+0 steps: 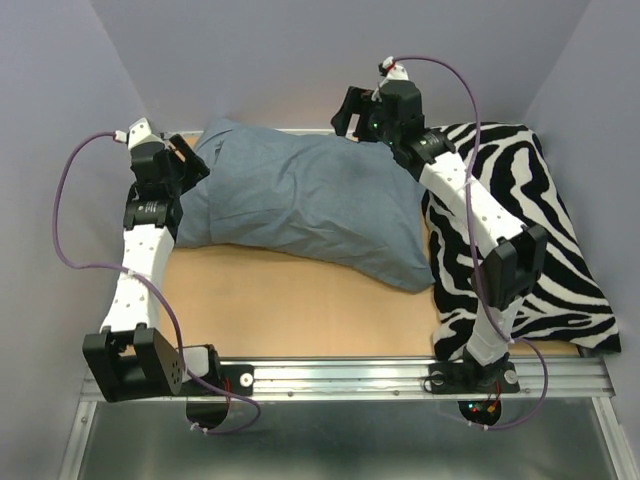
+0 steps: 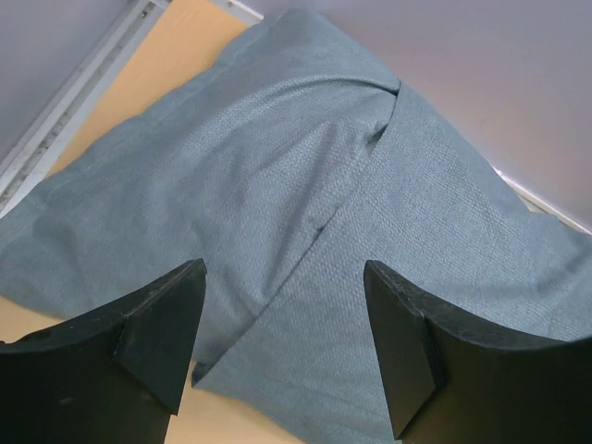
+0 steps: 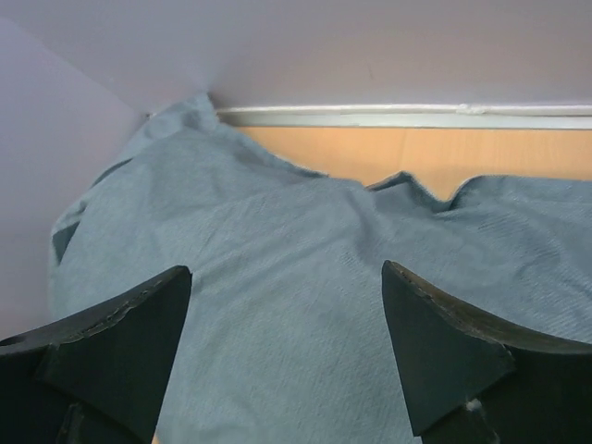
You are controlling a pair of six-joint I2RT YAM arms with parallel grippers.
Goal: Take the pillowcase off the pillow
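Your left arm (image 1: 140, 270) extended forward from its base, wrist turned inward toward centre, your left gripper (image 2: 285, 277) with fingers spread wide, your right arm (image 1: 468, 205) folded at the elbow and reaching far back, your right gripper (image 3: 287, 277) pointing left, fingers even wider apart.

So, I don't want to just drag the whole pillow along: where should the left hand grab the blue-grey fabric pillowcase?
Probably the loose flap edge running diagonally across the blue-grey fabric pillowcase near its left end. It overlaps the layer beneath, so it looks like the opening. Come down from above, where the open left hand hovers, pinching that edge alone.
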